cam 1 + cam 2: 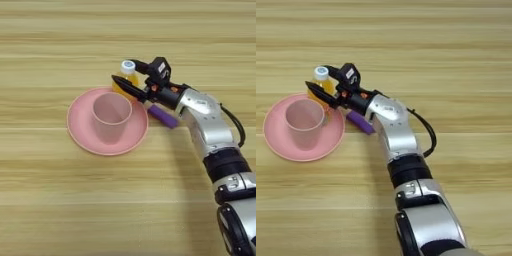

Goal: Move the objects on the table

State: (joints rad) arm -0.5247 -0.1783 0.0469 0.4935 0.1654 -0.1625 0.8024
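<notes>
Gripper (126, 73), fingers spread either side of the bottle (126, 79) at the plate's (80, 135) far-right rim; purple bar (163, 116) lies just right. A careless closing could topple the bottle onto the cup (111, 116).

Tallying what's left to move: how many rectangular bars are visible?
1: a purple bar beside the pink plate, under the right gripper. Another may be hidden by the arm.

Bright, even overhead light, soft faint shadows, no glare, slightly soft focus.
</notes>
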